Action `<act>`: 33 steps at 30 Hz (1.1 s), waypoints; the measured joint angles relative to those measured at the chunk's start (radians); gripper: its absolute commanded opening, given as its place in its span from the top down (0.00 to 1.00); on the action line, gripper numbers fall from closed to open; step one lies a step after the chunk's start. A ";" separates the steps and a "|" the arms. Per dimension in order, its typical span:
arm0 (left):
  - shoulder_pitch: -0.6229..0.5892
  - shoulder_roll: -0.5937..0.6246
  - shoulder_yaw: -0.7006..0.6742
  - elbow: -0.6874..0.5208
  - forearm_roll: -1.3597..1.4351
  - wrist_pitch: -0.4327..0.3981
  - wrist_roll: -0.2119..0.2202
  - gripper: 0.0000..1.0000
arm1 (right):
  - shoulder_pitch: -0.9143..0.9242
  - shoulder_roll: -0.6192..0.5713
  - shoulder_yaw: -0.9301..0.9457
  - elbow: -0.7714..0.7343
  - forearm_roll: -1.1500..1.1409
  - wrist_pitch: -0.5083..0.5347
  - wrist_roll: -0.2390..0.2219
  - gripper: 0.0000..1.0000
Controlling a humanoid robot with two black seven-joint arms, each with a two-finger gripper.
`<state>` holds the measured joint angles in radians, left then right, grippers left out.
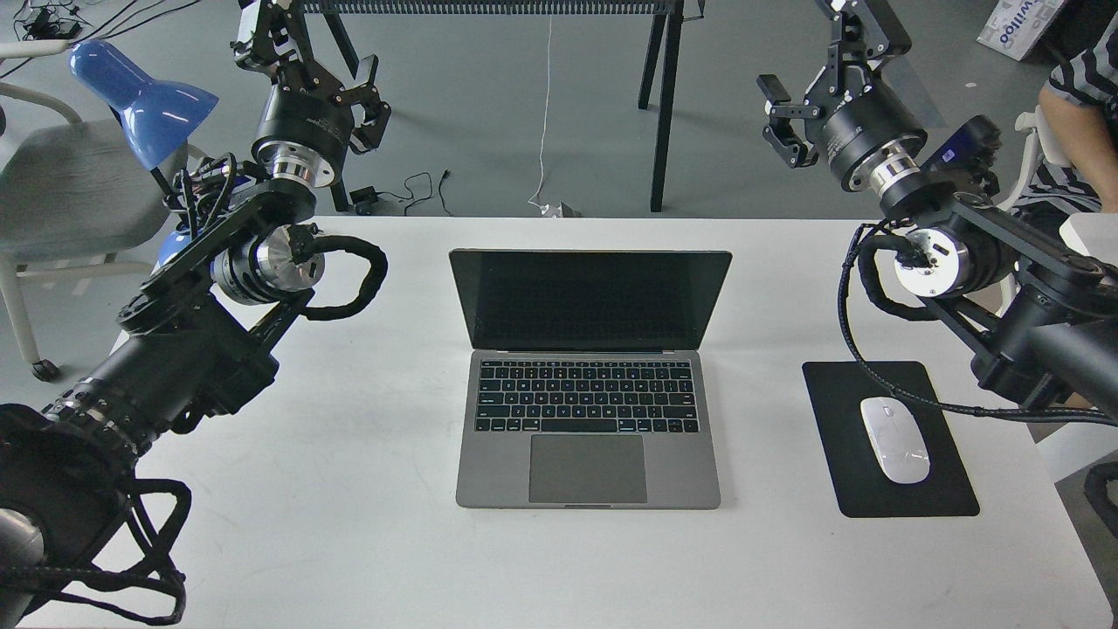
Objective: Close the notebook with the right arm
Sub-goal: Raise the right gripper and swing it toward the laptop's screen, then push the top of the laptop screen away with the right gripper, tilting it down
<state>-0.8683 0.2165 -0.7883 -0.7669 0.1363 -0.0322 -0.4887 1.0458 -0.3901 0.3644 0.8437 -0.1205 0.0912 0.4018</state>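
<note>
The notebook (590, 384) lies open in the middle of the white table (367, 542), black screen upright and tilted back, keys and trackpad facing me. My right gripper (817, 65) is open and empty, raised past the table's far edge, to the upper right of the screen's right corner and clear of it. My left gripper (314, 57) is open and empty, raised past the far left of the table, well away from the notebook.
A black mouse pad (900, 437) with a white mouse (894, 438) lies right of the notebook, under my right arm's cable. A blue desk lamp (140, 92) stands at the far left. A person (1079, 114) sits at the far right. Black table legs (665, 96) stand behind.
</note>
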 measured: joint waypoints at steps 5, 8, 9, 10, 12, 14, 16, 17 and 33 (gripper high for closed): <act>0.000 0.000 0.000 0.000 0.000 0.000 0.000 0.00 | 0.071 0.051 -0.115 -0.056 -0.007 -0.001 -0.017 0.00; 0.000 0.000 0.000 0.000 0.000 0.000 0.000 0.00 | 0.107 0.079 -0.215 -0.090 -0.010 -0.001 -0.027 0.00; 0.000 0.000 0.000 0.000 0.000 0.000 0.000 0.00 | 0.118 0.092 -0.254 -0.107 -0.010 -0.001 -0.028 0.00; 0.000 0.000 0.000 0.000 0.000 0.000 0.000 0.00 | 0.127 0.107 -0.294 -0.125 -0.010 -0.001 -0.029 0.00; 0.000 0.000 0.000 0.000 0.000 0.000 0.000 0.00 | 0.139 0.135 -0.360 -0.153 -0.010 -0.001 -0.029 0.00; 0.000 0.000 0.000 0.000 0.000 0.000 0.000 0.00 | 0.148 0.156 -0.411 -0.171 -0.010 -0.001 -0.029 0.00; 0.000 0.000 0.000 0.000 0.000 0.000 0.000 0.00 | 0.155 0.165 -0.453 -0.179 -0.010 0.001 -0.029 0.00; 0.000 0.000 0.000 0.000 0.000 0.000 0.000 0.00 | 0.157 0.166 -0.470 -0.180 -0.010 0.004 -0.029 0.00; 0.000 0.000 0.000 0.000 0.000 0.000 0.000 0.00 | 0.163 0.153 -0.538 -0.148 -0.065 0.075 -0.029 0.00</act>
<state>-0.8683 0.2162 -0.7885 -0.7670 0.1364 -0.0323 -0.4887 1.2087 -0.2372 -0.1738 0.6961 -0.1854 0.1666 0.3727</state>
